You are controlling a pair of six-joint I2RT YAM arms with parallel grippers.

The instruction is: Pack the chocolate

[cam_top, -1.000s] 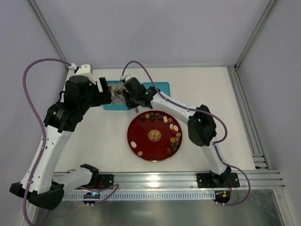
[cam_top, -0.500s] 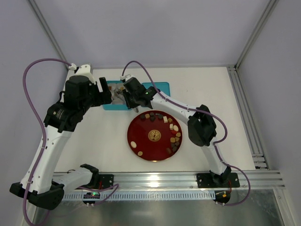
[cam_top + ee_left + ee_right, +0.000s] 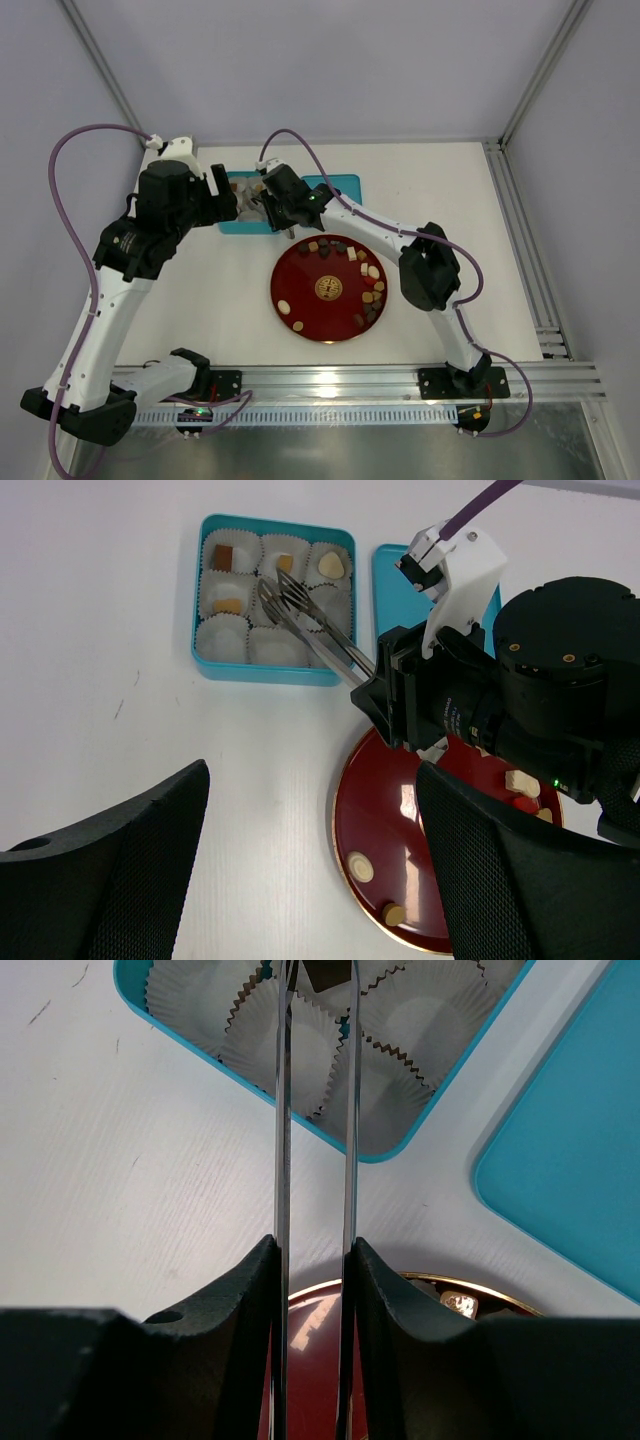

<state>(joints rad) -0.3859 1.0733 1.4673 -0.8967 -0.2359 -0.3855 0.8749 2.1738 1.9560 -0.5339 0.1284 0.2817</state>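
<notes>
Several chocolates lie along the far and right side of the red plate. My right gripper is shut on metal tongs, which reach over the teal box. The tong tips pinch a dark brown chocolate above the white paper cups. Some cups hold pieces. My left gripper is open and empty, hovering above the left end of the teal box; at the plate's left edge, two round pieces lie.
The teal lid lies flat to the right of the box, behind the plate. The right arm crosses over the plate's far right side. An aluminium rail runs along the near table edge.
</notes>
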